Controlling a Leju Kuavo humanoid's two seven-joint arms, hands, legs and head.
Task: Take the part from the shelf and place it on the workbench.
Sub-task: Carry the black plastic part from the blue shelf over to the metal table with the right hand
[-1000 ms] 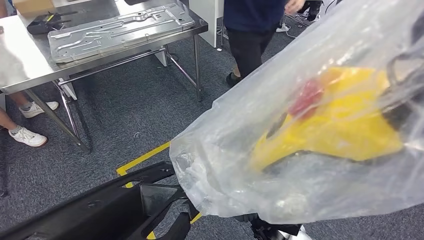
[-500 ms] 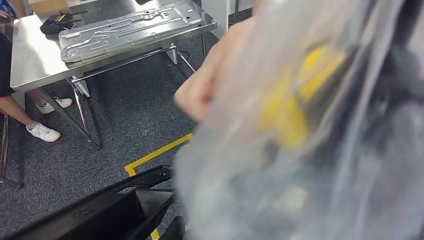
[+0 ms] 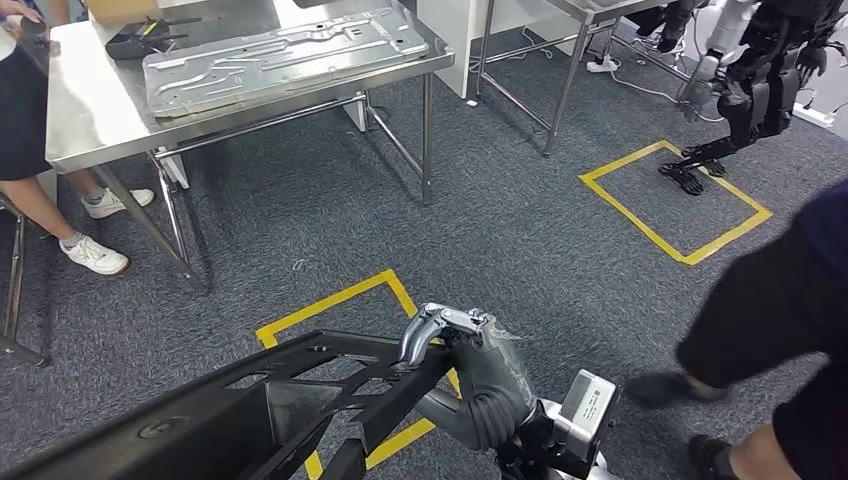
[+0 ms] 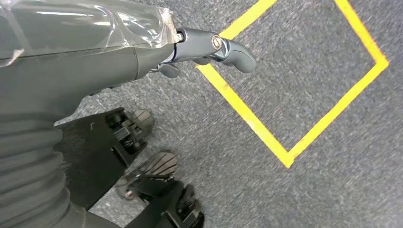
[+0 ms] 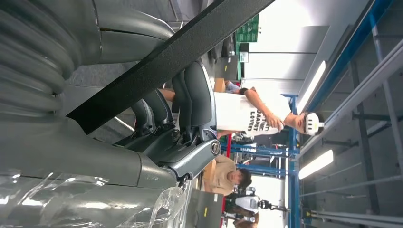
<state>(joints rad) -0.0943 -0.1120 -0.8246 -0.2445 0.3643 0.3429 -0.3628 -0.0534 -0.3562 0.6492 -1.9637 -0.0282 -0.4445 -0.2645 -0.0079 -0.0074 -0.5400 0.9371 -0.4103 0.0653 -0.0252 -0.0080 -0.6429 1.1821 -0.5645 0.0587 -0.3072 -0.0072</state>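
The part is a long black frame [image 3: 250, 410] with open cut-outs, running from the lower left of the head view toward the middle. My right hand [image 3: 470, 365] grips its far end; in the right wrist view the dark fingers [image 5: 190, 102] wrap around the black bar [image 5: 161, 61]. The workbench [image 3: 90, 120] is a steel table at the upper left, across the carpet. My left hand [image 4: 209, 47] hangs over the floor with its thumb out and nothing in it.
A pressed metal panel [image 3: 285, 55] and a black tool [image 3: 140, 40] lie on the workbench. A person [image 3: 60, 200] in white shoes stands at its left end, another person [image 3: 790, 330] close on my right. Yellow tape squares [image 3: 675, 205] mark the carpet; another robot [image 3: 750, 90] stands far right.
A clear plastic bag with a yellow thing in it, carried across close to the camera, has gone. The floor, my right hand on the black part and the person on the right now show.
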